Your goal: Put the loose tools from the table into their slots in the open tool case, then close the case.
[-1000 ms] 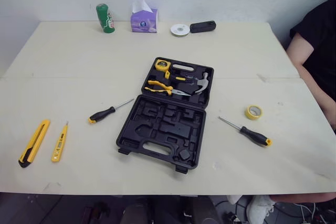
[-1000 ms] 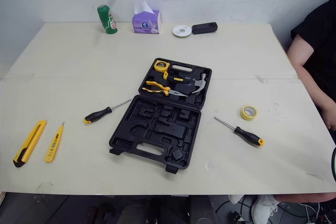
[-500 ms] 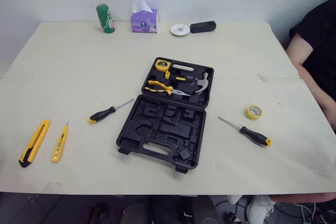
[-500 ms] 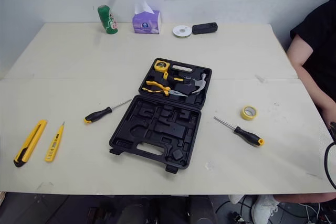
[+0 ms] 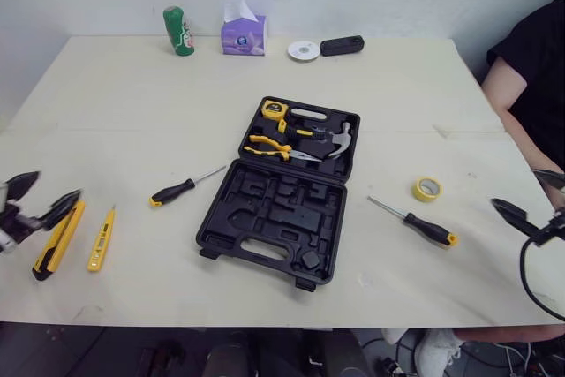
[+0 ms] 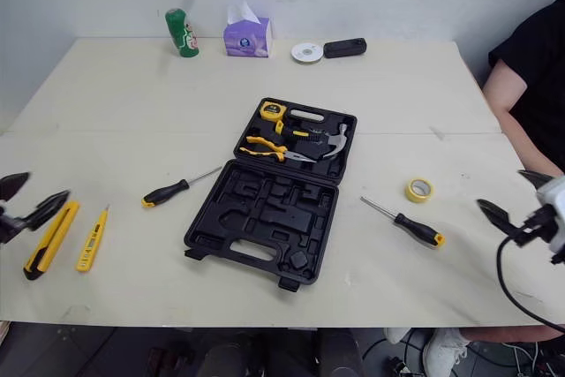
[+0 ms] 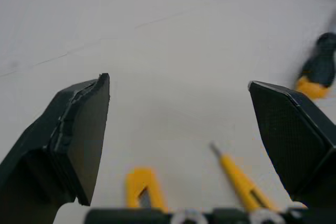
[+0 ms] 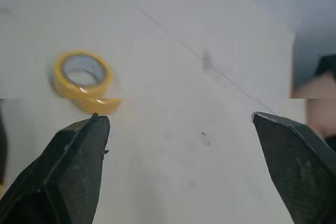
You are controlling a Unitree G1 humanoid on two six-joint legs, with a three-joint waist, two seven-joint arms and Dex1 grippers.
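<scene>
Both arms come into play now. Half a second ago neither was over the worktop (image 5: 132, 112), and nothing lying on it has shifted. We have the left tool (image 5: 58, 184) in at the left edge, spread wide and holding nothing. The right tool (image 5: 514, 187) is in at the right edge, just as wide and just as empty.

Mid-worktop the case (image 5: 256, 252) lies open. Its far half carries the tape measure (image 5: 273, 110), pliers (image 5: 269, 147) and hammer (image 5: 335, 140), and the moulded slots of its near half are bare.

Now the relation that matters. The utility knife (image 5: 58, 237) lies right by the left tool, on the side toward the near edge, with its far tip just beside the tool. Its long axis runs from the near edge toward the far edge, leaning a little to the right. The tester screwdriver (image 5: 100, 239) lies alongside it on the case side, nearly parallel. The black-handled screwdriver (image 5: 181, 189) sits between that pair and the case.

So the left arm is clearly the nearer one here, and we judge the knife the likely first pick. The tool would have to close across the knife's narrow width, not along it.

Over on the other side, the tape roll (image 5: 426, 189) and the second screwdriver (image 5: 415, 222) lie between the case and the right tool. That screwdriver's handle points toward the near right corner, and both fall to the right arm.
</scene>
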